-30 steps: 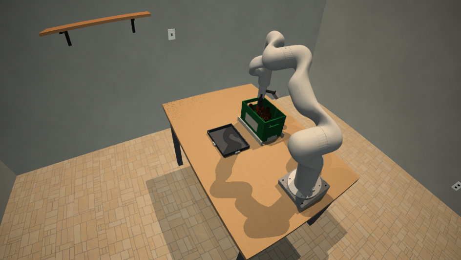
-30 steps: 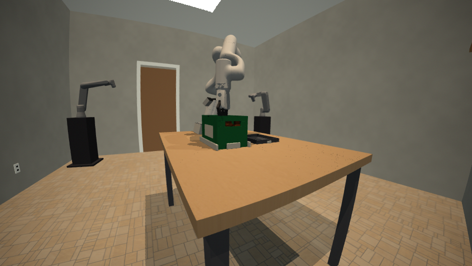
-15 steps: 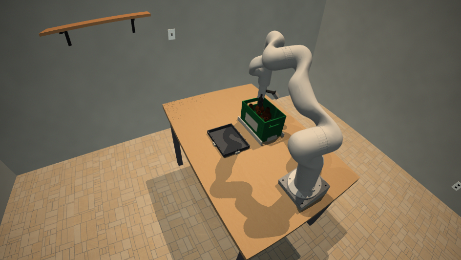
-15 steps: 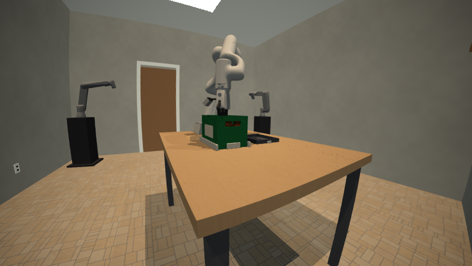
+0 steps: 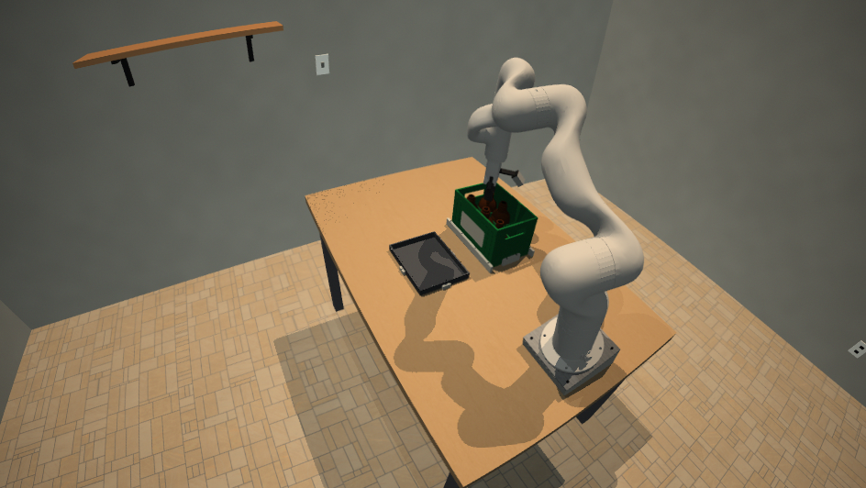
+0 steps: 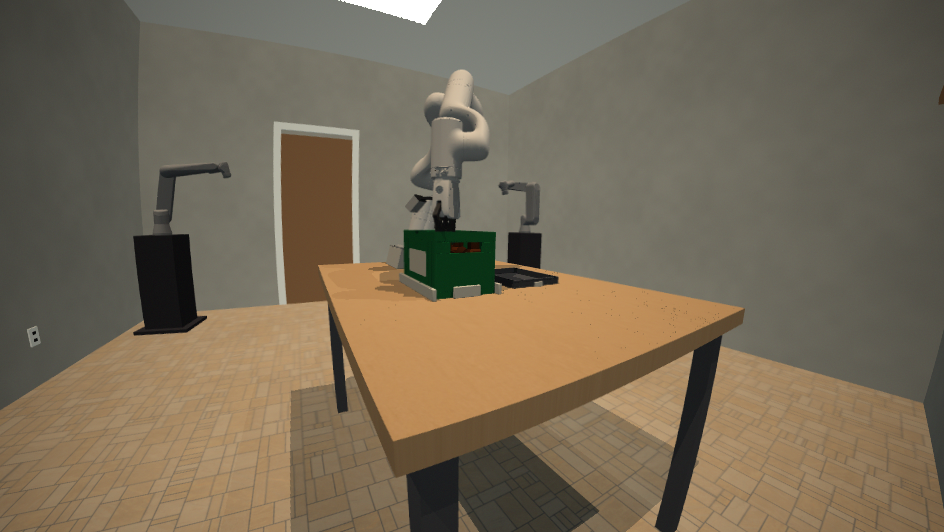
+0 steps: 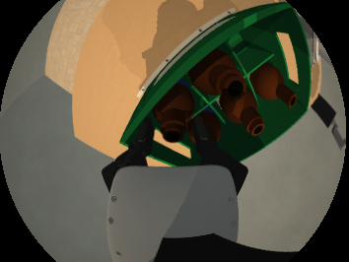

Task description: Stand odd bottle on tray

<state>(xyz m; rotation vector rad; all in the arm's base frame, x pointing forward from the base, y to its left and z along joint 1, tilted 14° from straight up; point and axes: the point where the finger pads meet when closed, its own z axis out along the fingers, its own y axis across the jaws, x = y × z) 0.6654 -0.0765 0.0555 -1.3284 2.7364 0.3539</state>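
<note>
A green crate (image 5: 494,223) stands on the table and holds several brown bottles (image 5: 494,210) upright in its cells. In the wrist view the crate (image 7: 223,88) fills the upper right, with bottle mouths showing (image 7: 252,126). My gripper (image 7: 173,124) is open, just above the crate's near corner cell. Its two dark fingers stand on either side of the neck of one brown bottle (image 7: 173,114) without clamping it. The black tray (image 5: 428,262) lies flat to the left of the crate with nothing on it. In the exterior view the gripper (image 6: 441,223) sits right at the crate's top rim.
The crate rests on a pale grey base plate (image 5: 479,248). My arm's base (image 5: 570,354) is bolted near the table's near right edge. Two other arms on black pedestals (image 6: 165,277) stand off the table by the far wall.
</note>
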